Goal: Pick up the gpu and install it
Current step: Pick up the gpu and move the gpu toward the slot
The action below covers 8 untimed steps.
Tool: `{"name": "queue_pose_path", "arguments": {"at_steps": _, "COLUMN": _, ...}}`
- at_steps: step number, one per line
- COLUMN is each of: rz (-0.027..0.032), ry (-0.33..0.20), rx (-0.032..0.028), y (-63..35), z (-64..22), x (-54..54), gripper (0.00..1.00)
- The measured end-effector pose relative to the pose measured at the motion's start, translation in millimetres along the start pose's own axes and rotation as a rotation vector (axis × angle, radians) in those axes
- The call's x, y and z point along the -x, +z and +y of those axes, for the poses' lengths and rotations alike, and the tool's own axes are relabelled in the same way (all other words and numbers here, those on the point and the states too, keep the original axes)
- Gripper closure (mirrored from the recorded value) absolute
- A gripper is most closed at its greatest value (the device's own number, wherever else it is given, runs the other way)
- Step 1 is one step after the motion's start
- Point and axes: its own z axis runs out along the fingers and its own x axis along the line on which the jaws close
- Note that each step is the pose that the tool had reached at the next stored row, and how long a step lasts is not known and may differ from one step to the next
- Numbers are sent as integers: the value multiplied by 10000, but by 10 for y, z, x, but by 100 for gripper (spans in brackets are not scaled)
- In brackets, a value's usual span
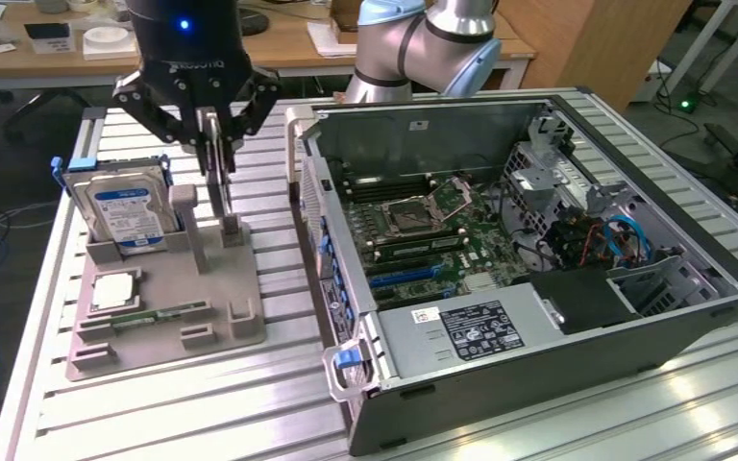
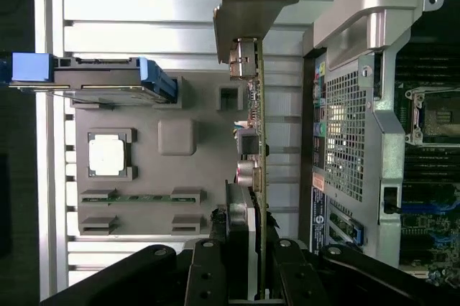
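Showing the gripper [image 1: 219, 144] closed narrowly on the gpu [image 1: 226, 192], which stands on edge at its slot in the grey holder [image 1: 151, 351] on the worktop [image 1: 189, 413], beside the open computer case [image 1: 536, 394]: grasp made, installation onto the motherboard [image 1: 453, 235] evidently still to do.

We count one gpu [image 1: 223, 187], one end effector [image 1: 219, 144] and one robot arm [image 1: 407, 43]. On the desk [image 1: 126, 423] we count one grey parts holder [image 1: 215, 336] and, at its three o'clock in the exterior view, one open computer case [image 1: 472, 408]. The holder carries one hard drive [image 1: 123, 206], one processor chip [image 1: 112, 291] and one green memory stick [image 1: 161, 314]. Inside the case we count one power supply [image 1: 472, 331] and one processor socket [image 1: 427, 206]. The memory modules [image 1: 402, 248] seated in its board are too small for us to count.
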Motion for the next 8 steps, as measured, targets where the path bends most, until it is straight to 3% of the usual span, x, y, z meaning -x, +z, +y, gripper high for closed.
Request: {"name": "queue_pose_path", "arguments": {"at_steps": 8, "rz": -1, "ry": 2, "rx": 55, "y": -164, "z": 6, "x": 2, "gripper": 72}}
